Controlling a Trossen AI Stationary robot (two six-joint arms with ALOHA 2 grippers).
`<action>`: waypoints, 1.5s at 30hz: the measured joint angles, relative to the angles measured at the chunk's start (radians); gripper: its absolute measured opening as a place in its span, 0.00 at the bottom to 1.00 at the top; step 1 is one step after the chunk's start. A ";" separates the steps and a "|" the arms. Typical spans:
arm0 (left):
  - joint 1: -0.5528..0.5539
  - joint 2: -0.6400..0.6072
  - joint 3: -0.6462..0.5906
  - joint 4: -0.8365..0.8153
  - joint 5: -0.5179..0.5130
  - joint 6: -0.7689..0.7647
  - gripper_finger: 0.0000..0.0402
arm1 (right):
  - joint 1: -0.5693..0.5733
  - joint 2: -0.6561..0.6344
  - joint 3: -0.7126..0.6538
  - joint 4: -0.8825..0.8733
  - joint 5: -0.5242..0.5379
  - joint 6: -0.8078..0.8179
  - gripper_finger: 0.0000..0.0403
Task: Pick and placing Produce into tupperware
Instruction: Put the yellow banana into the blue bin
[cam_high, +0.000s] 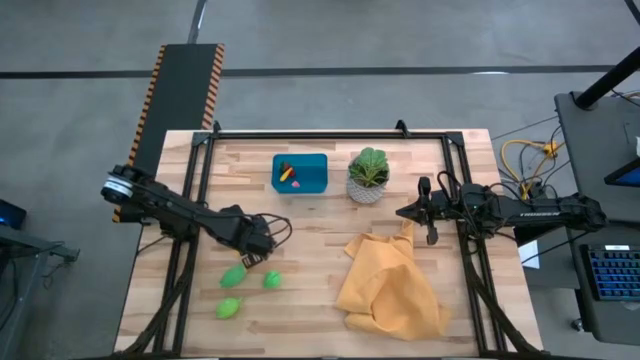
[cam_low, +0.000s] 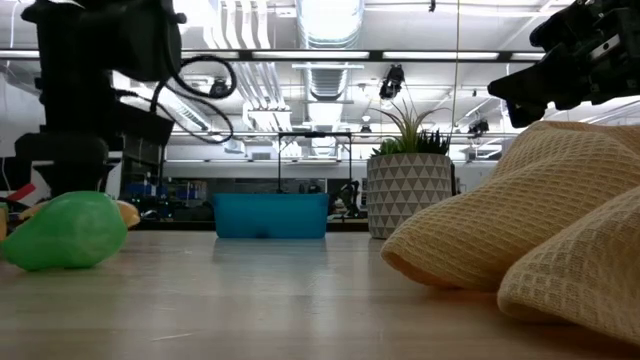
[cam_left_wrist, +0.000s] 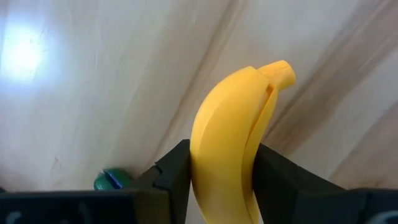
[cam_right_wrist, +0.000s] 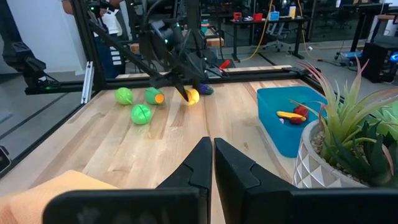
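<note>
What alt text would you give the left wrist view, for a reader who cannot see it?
Close-up of a yellow toy banana clamped between the left gripper's two dark fingers, its stem end pointing away from the camera, above the light wooden table. A small green and blue object peeks out beside one finger; what it is cannot be told.

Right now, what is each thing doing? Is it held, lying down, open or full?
Banana: held between the left gripper's fingers.
Right gripper: shut, empty, above the table by the yellow cloth.
Blue container: open, a few small pieces inside.
Three green pieces: lying loose on the table.
Yellow cloth: crumpled on the table.
Potted plant: upright.
</note>
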 joint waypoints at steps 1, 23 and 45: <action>-0.005 -0.007 0.001 0.006 -0.019 0.014 0.30 | 0.000 0.000 0.000 0.000 0.000 0.000 0.02; -0.043 -0.178 -0.020 0.668 -0.166 0.721 0.30 | 0.000 0.000 0.000 0.000 0.000 0.000 0.02; 0.323 -0.369 -0.229 1.137 0.038 1.024 0.30 | 0.000 0.000 0.000 0.000 0.027 -0.005 0.02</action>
